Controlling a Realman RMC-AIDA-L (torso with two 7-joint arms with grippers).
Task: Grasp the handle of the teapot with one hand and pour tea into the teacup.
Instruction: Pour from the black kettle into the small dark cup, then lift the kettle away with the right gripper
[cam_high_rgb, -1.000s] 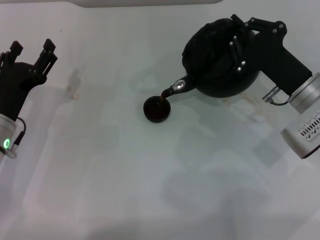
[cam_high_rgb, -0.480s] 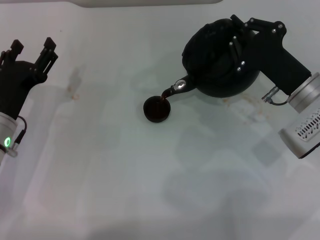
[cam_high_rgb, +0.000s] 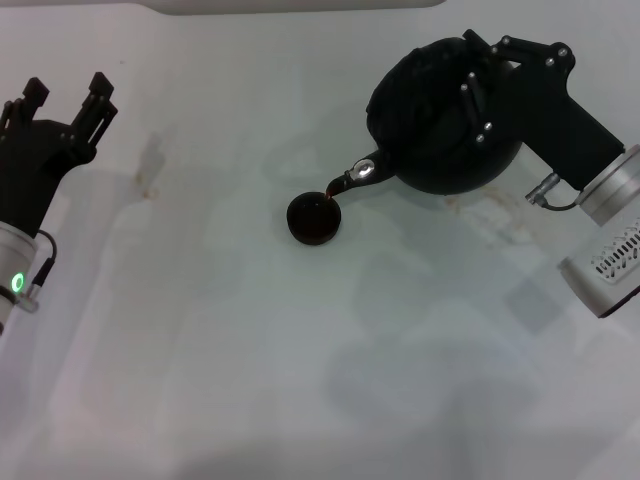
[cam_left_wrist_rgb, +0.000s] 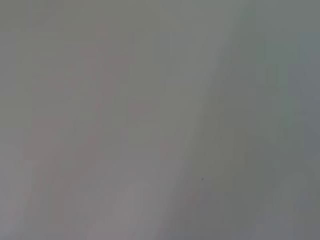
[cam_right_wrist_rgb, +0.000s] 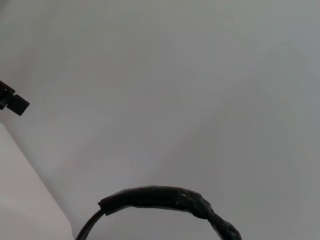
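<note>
The right hand (cam_high_rgb: 478, 95) is closed around the handle (cam_right_wrist_rgb: 165, 197) of the teapot (cam_high_rgb: 440, 125), holding the pot tipped over toward the spout, so the whole weight hangs from that one grip on the arched hoop. Beyond the hand, on the side away from the arm, the spout reaches down and out to the teacup (cam_high_rgb: 314, 220), which stands on the worktop (cam_high_rgb: 300, 380) just below the spout's dark tip. A thin stream of tea (cam_high_rgb: 327, 196) runs from the tip into the cup, which already looks dark and fairly full.

The main risk, as I judge it, is overfilling: the cup is tiny and low, so a slightly steeper tilt would send tea over its rim. The stream lands near the cup's nearer edge, so any drift of the wrist could miss it.

The left hand (cam_high_rgb: 62, 105) sits well apart, fingers spread and empty.
</note>
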